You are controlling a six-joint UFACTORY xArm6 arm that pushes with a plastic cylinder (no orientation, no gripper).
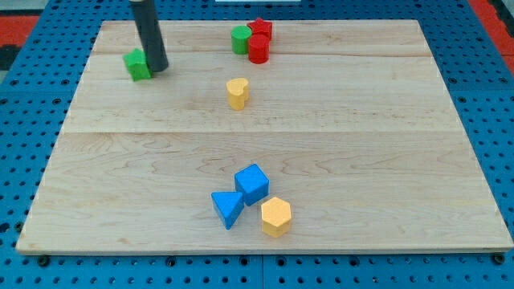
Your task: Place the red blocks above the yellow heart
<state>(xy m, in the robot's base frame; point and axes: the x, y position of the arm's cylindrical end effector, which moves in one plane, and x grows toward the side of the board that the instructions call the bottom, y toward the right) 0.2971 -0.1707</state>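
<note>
- My tip (157,67), the end effector here, is a plain dark rod with no jaws to part or close; it clamps nothing and rests on the tabletop (377,152) near the view's top left corner.
- Just beside it, touching or nearly so on the view's left, sits a green block (138,65), star-shaped.
- Further toward the view's right and a little lower is the yellow heart (237,93), standing alone.
- Beyond that, right of my tip and slightly higher, a green cylinder (240,39) is pressed against two red blocks: a red cylinder (258,49) in front and a second red block (261,29) behind, its shape unclear.
- The reds already lie above the heart, slightly to the right, so I judge the task nearly done.
- To finish well, I would swing wide around the heart, come in from the reds' right, and nudge gently leftward so they centre over it.
- Far below and to the right lie a blue cube (252,184), a blue triangular block (228,208) and a yellow hexagonal block (275,216), well clear.
</note>
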